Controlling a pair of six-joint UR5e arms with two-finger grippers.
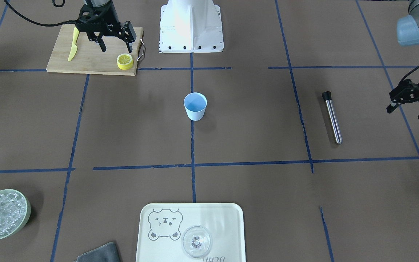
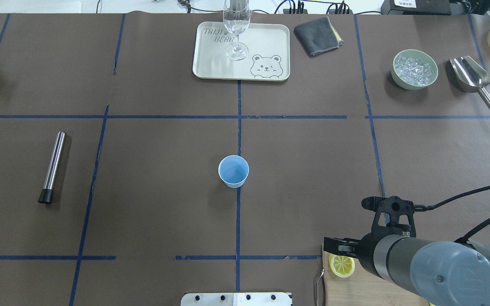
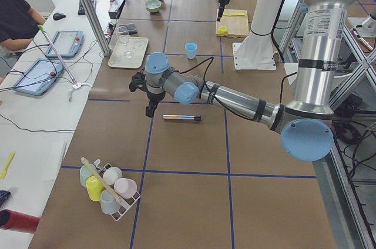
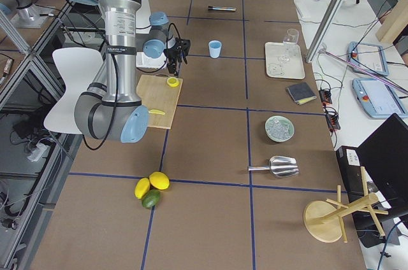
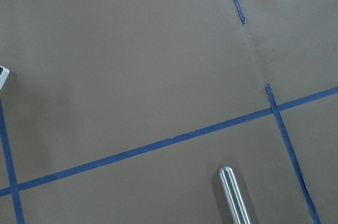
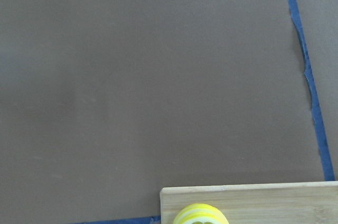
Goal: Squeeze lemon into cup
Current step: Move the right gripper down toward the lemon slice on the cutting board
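Board (image 1: pixel 86 60) by right arm: lemon staging. Right gripper (image 1: pixel 116 47) spread, empty, poised above board beside lemon, likely pre-grasp. Left gripper (image 1: pixel 407 112) spread, empty, idle aside. Cup (image 2: pixel 233 171) mid-table, reachable. Lemon (image 2: pixel 341 265) on board corner, overhead 4 o'clock from cup.

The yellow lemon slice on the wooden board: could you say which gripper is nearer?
Right. The right gripper hovers over the wooden board just beside the yellow lemon slice; the left gripper is far across the table.
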